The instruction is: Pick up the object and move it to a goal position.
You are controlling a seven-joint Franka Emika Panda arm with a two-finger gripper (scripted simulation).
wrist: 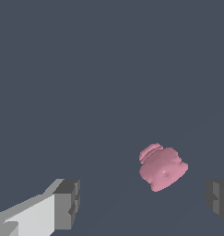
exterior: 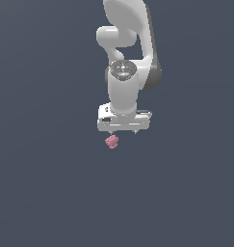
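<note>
Object point(exterior: 111, 141) is a small pink lump, matte, knobbly, with rounded ridges and bumps like a squat spool. It lies on the plain dark grey floor point(exterior: 41, 193). The gripper point(exterior: 123, 131) is smooth white with grey blocky fingers point(wrist: 67, 203), jaws wide apart and holding nothing. In the exterior view the object sits at about 7 o'clock from the gripper, just beneath its edge. In the wrist view it lies between the fingers, nearer one, touching neither.

Open room around the tool

Only the pink object point(wrist: 162, 168) lies between the tool's point(exterior: 123, 132) spread fingers point(wrist: 67, 204), nearer one; nothing else intrudes.
</note>
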